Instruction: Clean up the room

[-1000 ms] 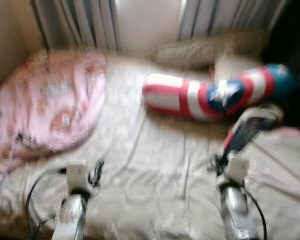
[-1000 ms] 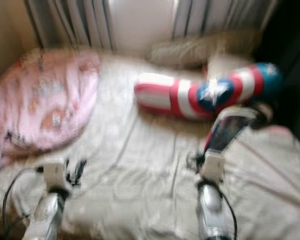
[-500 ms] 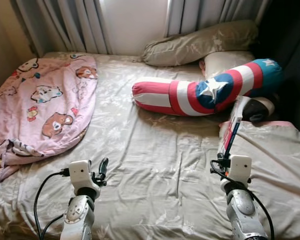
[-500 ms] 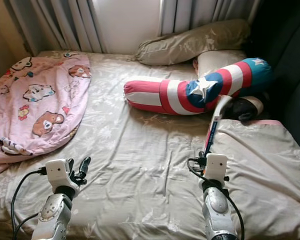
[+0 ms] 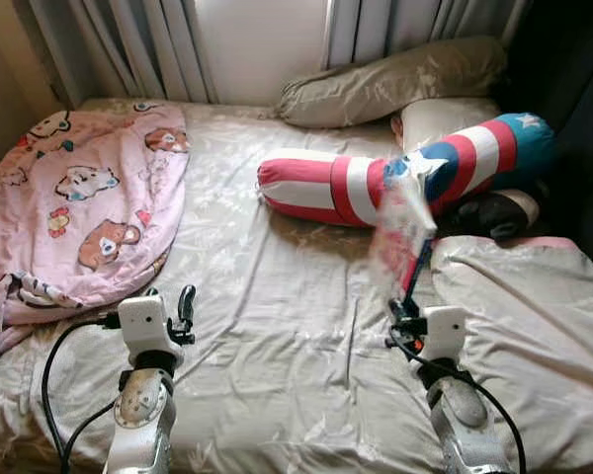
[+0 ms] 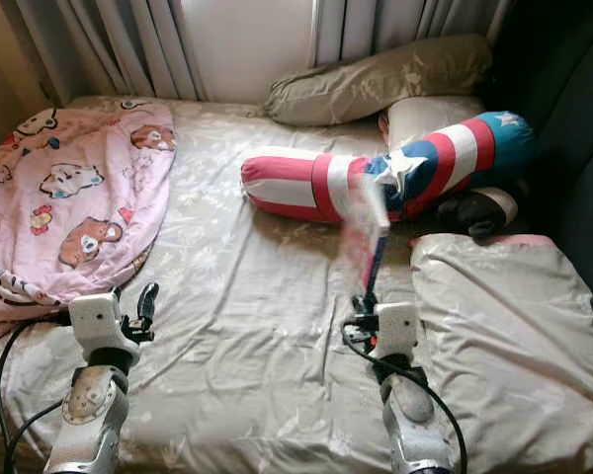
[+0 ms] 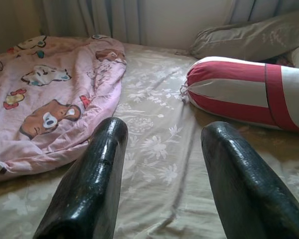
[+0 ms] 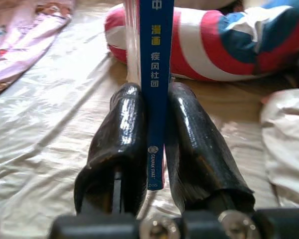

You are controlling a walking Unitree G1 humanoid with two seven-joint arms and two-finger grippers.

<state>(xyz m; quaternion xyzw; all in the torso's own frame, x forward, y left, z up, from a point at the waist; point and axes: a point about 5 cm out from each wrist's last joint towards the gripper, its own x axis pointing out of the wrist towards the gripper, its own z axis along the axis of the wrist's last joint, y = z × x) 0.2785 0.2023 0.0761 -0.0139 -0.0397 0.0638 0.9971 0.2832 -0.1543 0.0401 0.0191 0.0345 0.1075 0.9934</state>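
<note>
- A thin book with a blue spine printed in white characters [image 8: 156, 74] stands upright between the two black fingers of the right gripper [image 8: 157, 149], which are closed on its lower end; the spine faces the wrist camera.
- In the head views the same book [image 5: 407, 232] rises above the right gripper [image 5: 407, 314] right of centre in the frame, its upper part blurred, in front of the bolster.
- Behind it, in the upper right of the frame, lies a long bolster cushion in red and white stripes with a blue patch and white star [image 5: 376, 183], resting on the bed.
- Beyond the bolster, against the curtains, lie a long beige floral pillow [image 5: 395, 84] and a smaller cream pillow [image 5: 445, 118].
- A dark rounded object with a pale end [image 5: 494, 212] sits just beside the bolster's right end; what it is cannot be told.
- A beige folded quilt with a pink edge [image 5: 534, 306] covers the lower right of the bed.
- The left gripper [image 7: 162, 174] hovers low over the beige floral bedsheet [image 5: 277, 326] at the lower left of the frame, its fingers apart and holding nothing.
- A pink blanket printed with cartoon animals [image 5: 69, 207] is bunched at the upper left of the frame.
- Grey curtains [image 5: 158, 44] hang at the top, either side of a pale panel.
</note>
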